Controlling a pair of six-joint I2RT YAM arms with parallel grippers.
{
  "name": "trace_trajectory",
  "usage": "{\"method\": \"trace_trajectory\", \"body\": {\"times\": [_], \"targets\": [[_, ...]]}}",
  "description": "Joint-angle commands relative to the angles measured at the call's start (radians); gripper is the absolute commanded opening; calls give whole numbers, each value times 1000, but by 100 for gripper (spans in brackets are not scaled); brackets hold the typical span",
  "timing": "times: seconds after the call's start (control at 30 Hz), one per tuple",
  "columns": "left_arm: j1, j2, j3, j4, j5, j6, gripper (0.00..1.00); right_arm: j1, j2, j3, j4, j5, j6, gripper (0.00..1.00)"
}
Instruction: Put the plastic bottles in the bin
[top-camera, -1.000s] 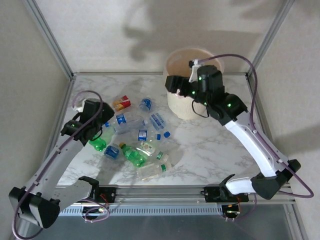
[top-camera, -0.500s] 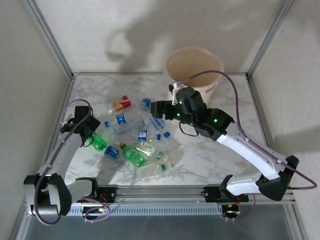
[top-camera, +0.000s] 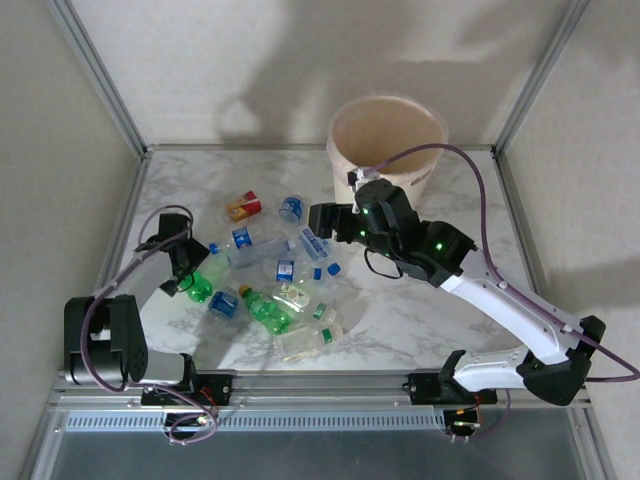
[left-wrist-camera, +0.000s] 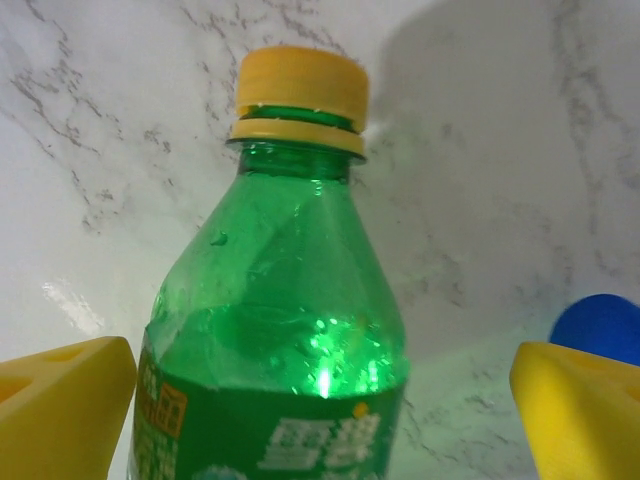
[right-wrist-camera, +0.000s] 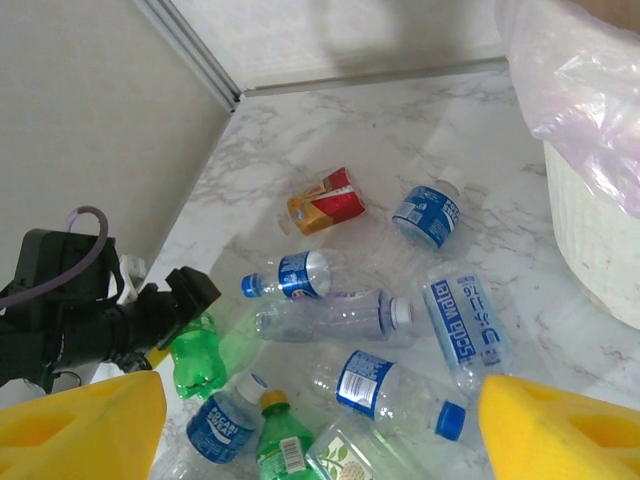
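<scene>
while the left hand (top-camera: 190, 272) sits near the bench's left edge, its yellow fingers (left-wrist-camera: 60, 400) stand wide apart either side of a green bottle (left-wrist-camera: 290, 330), gripping nothing. the r. finger is clear of it, the l. one just beside it; contact can't be told. that bottle lies on the marble bench (top-camera: 390, 320) w/ its yellow cap (left-wrist-camera: 300, 85) pointing away from the wrist cam. the right hand (top-camera: 322, 222) hangs above the bench btwn the bin (top-camera: 345, 190) and the pile, also spread open and empty, looking down on the plastic bottles (top-camera: 275, 275). these lie scattered on the bench's left half, mid-depth: clear ones w/ blue caps & labels, a few green, one red-labelled bottle (top-camera: 243, 207) at the pile's far side. the bin stands upright at the far edge, right of centre, w/ a pinkish bag (right-wrist-camera: 580, 90) over its rim.
</scene>
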Motion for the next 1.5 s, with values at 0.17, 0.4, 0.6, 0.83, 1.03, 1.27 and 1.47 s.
{"method": "trace_trajectory", "body": {"times": [0.17, 0.4, 0.6, 0.83, 1.03, 1.27, 1.47], "targets": [[9, 86, -21, 42, -30, 36, 94, 15, 5, 4, -42, 44, 19, 85], [9, 128, -14, 55, -7, 64, 80, 16, -25, -54, -15, 41, 63, 84], [9, 82, -26, 60, 4, 72, 71, 17, -1, -32, -26, 21, 66, 82], [9, -38, 26, 10, 73, 83, 64, 26, 5, -22, 18, -10, 70, 82], [5, -158, 107, -36, 194, 58, 61, 43, 22, 3, 11, -22, 66, 81], [-105, -293, 179, 117, 467, -139, 62, 48, 74, -10, 112, -216, 61, 86], [-365, -285, 316, 258, 463, -281, 63, 70, 141, 63, 126, -284, 37, 90]]}}
